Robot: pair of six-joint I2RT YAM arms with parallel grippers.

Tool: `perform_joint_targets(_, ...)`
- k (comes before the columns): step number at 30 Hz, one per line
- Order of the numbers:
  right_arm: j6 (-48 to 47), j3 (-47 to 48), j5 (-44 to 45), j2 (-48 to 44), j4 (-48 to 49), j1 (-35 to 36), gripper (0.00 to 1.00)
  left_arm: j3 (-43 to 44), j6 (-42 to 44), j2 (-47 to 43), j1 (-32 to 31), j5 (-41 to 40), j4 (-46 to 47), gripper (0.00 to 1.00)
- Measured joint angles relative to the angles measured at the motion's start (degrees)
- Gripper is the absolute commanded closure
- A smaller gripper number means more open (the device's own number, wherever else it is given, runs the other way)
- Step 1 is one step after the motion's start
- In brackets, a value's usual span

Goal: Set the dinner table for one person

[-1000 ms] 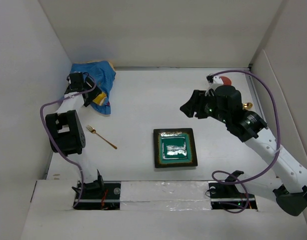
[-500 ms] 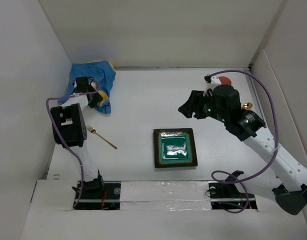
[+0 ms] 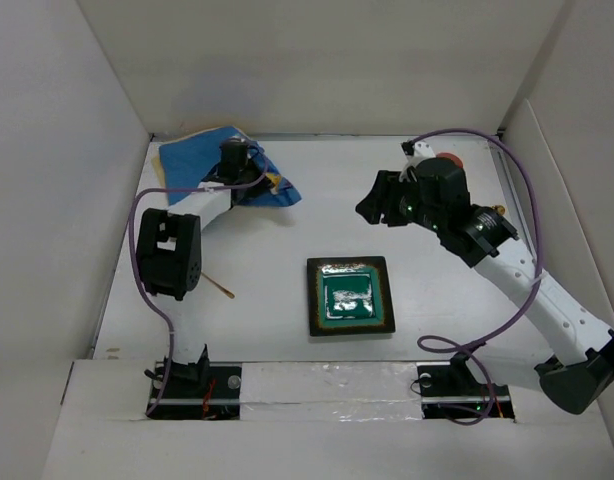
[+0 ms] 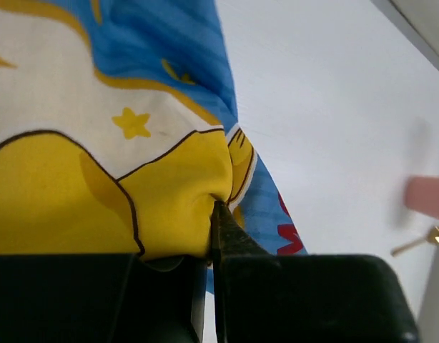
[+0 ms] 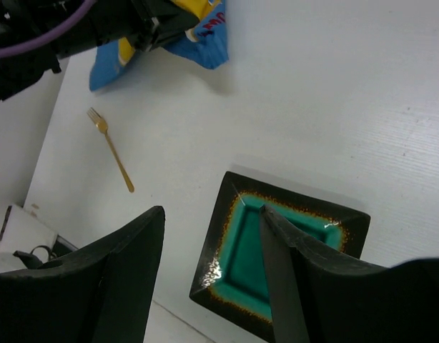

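Only lettering I can spot is some red print on the blue cartoon mat [image 4: 112, 128], cut off by a fold, so can't read it. The left gripper [image 4: 218, 214] is pinched tight on a yellow-and-blue bunch of that mat, which sits crumpled in the upper left of the overhead view on the dinner table [image 3: 287, 240]. The right gripper [image 5: 212, 214] hangs spread wide, holding nothing, with the square green plate [image 5: 277, 257] showing between its fingers. A gold fork [image 5: 111, 148] lies left of the plate, partly under the left arm from overhead. There's bare white between plate and mat, and walls box in the far and side edges.
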Motion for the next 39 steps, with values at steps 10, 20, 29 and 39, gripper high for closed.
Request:
perform_joint_targets(10, -0.55, 0.57, 2.16, 3.26, 2.45, -4.92, 0.23, 1.42, -0.79, -2.43, -11.54, 1.95, -2.32, 0.48)
perform_joint_targets(20, 2.05, -1.95, 1.27, 8.59, 4.5, -8.13, 1.0, -19.15, -4.24, -31.82, -8.72, -11.08, -5.7, 0.57)
perform_joint_targets(29, 3.34, -5.09, -1.18, 7.67, 7.32, -8.68, 1.0, -34.82, -9.73, -38.64, 6.47, -14.62, -10.69, 0.53)
perform_joint_targets(39, 5.53, -7.28, -3.48, 6.91, 8.59, -8.76, 1.0, -35.85, -11.45, -28.7, 7.15, -13.29, -11.58, 0.55)
